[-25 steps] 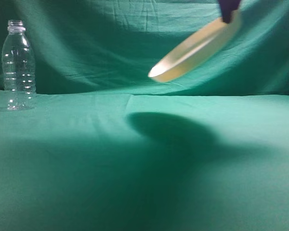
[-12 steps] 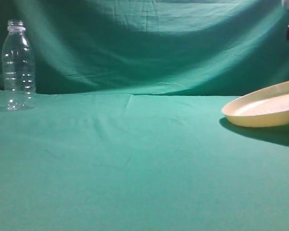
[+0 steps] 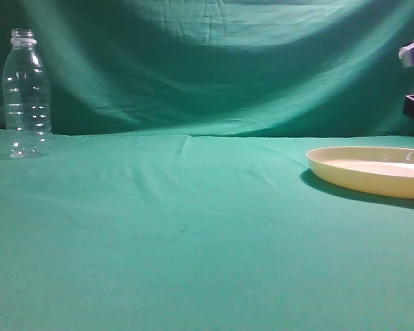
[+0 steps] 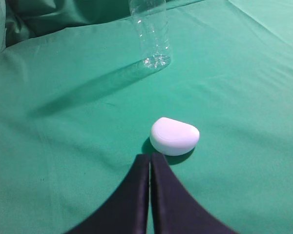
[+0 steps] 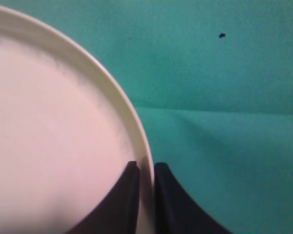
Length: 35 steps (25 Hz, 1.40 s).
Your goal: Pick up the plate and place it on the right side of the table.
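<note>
— What is the right end effector (image 5: pixel 146 168) doing?
— Its two dark fingers (image 5: pixel 129 195) sit narrow, one on each side of the rim of the plate (image 5: pixel 53 136): one over the pale inside, the other over the cloth outside. Whether they press the rim or merely straddle it, I cannot tell from the wrist view. In the exterior view the end effector shows only as dark parts at the frame's edge, above the plate.
— And the plate itself?
— It lies flat on the surface (image 3: pixel 193 234), at the far right of the exterior view, partly cut off by the frame edge, with a thin shadow beneath its near rim.
— The left end effector (image 4: pixel 150 161)?
— Closed, its two fingers pressed together with nothing between them. Its tips hover just beside a small white rounded object (image 4: pixel 174 136) that rests on the cloth.
— Anything else, measured from the plate?
— A clear plastic bottle (image 3: pixel 26 93) stands upright well apart from the plate — across the surface at the far left, near the draped backdrop (image 3: pixel 214 62).
</note>
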{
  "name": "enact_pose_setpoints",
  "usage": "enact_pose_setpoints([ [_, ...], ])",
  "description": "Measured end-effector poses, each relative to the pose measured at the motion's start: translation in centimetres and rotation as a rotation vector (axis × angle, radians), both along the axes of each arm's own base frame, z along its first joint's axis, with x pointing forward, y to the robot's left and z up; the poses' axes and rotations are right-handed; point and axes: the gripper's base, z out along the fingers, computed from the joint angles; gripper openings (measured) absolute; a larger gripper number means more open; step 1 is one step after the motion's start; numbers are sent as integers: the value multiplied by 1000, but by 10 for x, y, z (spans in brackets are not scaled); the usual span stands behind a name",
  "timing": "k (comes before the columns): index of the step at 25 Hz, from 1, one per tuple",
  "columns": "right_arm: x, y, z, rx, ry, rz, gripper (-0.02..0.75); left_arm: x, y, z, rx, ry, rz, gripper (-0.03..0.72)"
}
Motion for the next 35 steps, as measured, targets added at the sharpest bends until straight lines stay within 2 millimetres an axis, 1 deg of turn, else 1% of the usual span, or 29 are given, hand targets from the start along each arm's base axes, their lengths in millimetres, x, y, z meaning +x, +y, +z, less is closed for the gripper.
enact_pose_setpoints([
  [2,0,0,-1,-1,0,2,71,0,0,0,0,0,0,0],
  [3,0,0,-2,-1,2,2,144,0,0,0,0,0,0,0],
  [5,-2,0,0,0,15,-5,242,0,0,0,0,0,0,0],
  [7,-5,0,11,5,39,-27,350,0,0,0,0,0,0,0],
  [9,-5,0,32,17,26,-48,418,0,0,0,0,0,0,0],
  [12,-9,0,76,33,-36,-68,410,0,0,0,0,0,0,0],
  [15,-23,-1,121,53,-126,-78,410,0,0,0,0,0,0,0],
  [17,-39,-2,151,73,-204,-79,301,0,0,0,0,0,0,0],
  [18,-49,-2,164,85,-240,-78,231,0,0,0,0,0,0,0],
  [20,-69,-2,186,110,-291,-75,99,0,0,0,0,0,0,0],
  [23,-99,-1,213,141,-352,-48,0,0,0,0,0,0,0,0],
  [25,-122,-1,224,163,-400,-22,0,0,0,0,0,0,0,0],
  [27,-144,0,227,190,-423,-11,0,0,0,0,0,0,0,0],
  [29,-167,-1,227,193,-455,5,0,0,0,0,0,0,0,0],
  [35,-233,-6,214,189,-560,37,0,0,0,0,0,0,0,0],
])
